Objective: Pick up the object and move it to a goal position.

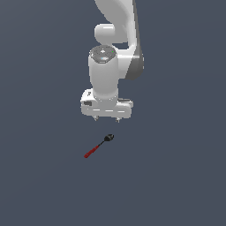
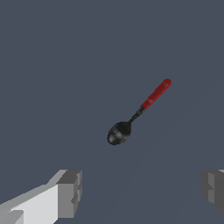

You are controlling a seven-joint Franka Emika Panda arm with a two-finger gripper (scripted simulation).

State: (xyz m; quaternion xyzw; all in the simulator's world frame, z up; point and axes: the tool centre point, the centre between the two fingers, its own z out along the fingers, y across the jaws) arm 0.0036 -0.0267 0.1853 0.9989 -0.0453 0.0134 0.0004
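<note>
Spoon flat on plain dark grey desk, near centre of exterior view. Red handle toward exterior view's left and nearer the camera; thin dark neck; black rounded bowl toward exterior view's right, farther back. Lying diagonally.

Gripper above desk, pointing down, clear of spoon. In exterior view sits just beyond bowl end, not touching. Fingers set wide apart, nothing between them. White arm rising behind and out of top of exterior view.

Wrist view: spoon whole and unobstructed, ahead of gripper, not between the fingertips. Two grey fingertips at the frame's edges, well separated, gap broader than spoon's length. Bowl end closer to fingertips than handle end.
</note>
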